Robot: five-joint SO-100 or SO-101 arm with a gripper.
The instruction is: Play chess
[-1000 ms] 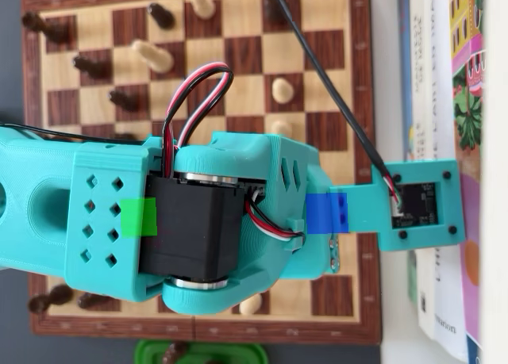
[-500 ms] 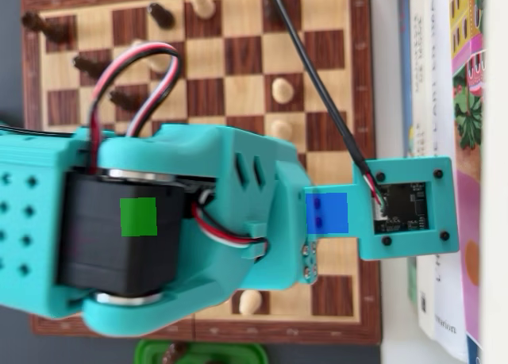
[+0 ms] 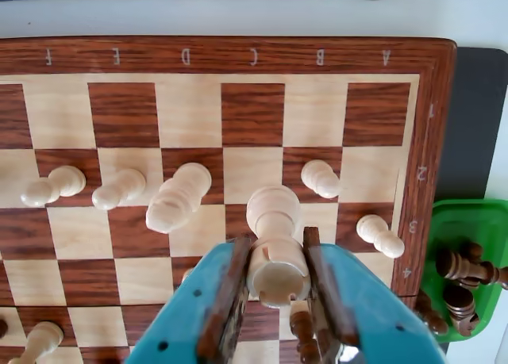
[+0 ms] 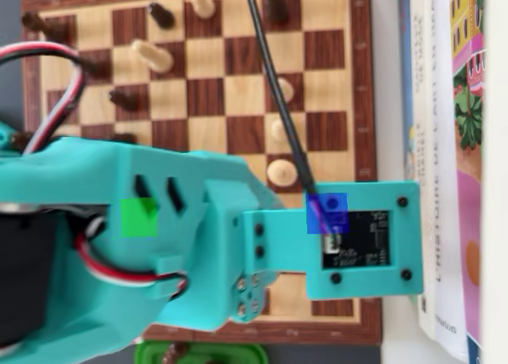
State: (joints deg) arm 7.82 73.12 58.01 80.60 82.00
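The pale wooden chess piece [image 3: 275,249] sits between my two fingers, a tall turned form with a rounded collar and a wide notched top, smooth and cream-coloured, with the grain faintly showing. My pincer [image 3: 275,296] is closed on it, one teal jaw pressing each flank, and in the wrist view it stands over the squares in the C and B columns near row 4 of the chessboard [image 3: 333,59]; whether its base touches the wood I cannot tell. Just beyond it lean other light pieces: a tall one [image 3: 178,197] to the left in that view, a pawn [image 3: 321,178] ahead to the right, and another pawn [image 3: 379,235] near the board's right rim. Off that rim a green tray [image 3: 452,221] holds dark pieces [image 3: 460,273]. In the overhead view my teal arm [image 4: 119,253] covers much of the board.
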